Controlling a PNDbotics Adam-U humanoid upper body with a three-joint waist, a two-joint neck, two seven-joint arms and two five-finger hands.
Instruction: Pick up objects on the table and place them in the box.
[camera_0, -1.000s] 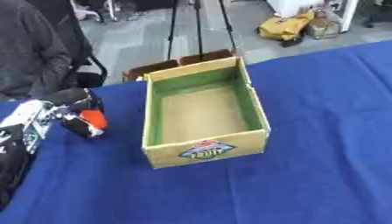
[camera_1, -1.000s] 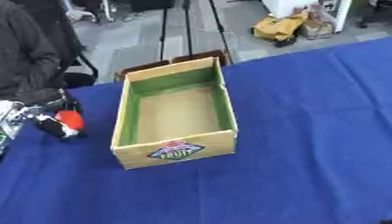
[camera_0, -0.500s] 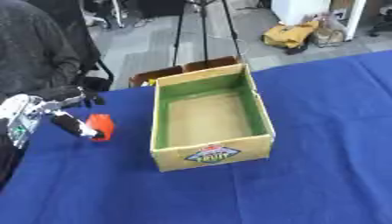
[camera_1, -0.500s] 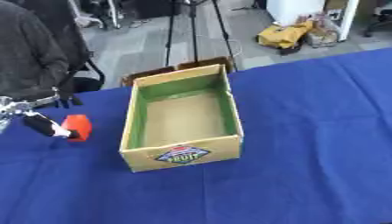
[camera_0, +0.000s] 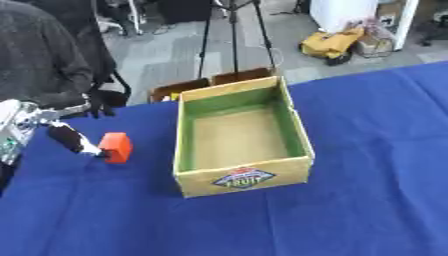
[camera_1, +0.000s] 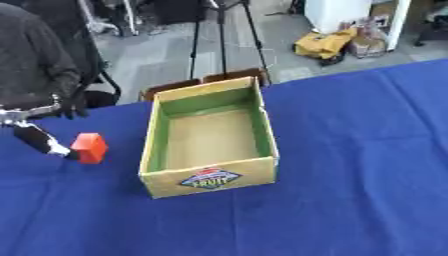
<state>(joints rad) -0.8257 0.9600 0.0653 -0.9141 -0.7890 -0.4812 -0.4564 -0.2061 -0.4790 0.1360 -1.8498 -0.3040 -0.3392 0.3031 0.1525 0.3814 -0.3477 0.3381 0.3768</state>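
At the left edge, the robot's left hand (camera_0: 63, 136) reaches in, its dark fingers (camera_0: 77, 142) at the side of a small red-orange block (camera_0: 116, 147) on the blue-clothed table (camera_0: 367, 200). Just right of the block stands the open cardboard box with green inner walls (camera_0: 242, 139), apart from it.

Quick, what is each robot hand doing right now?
Left hand: opening, with the small orange-red block at its fingertips, left of the box.
Right hand: not in view.
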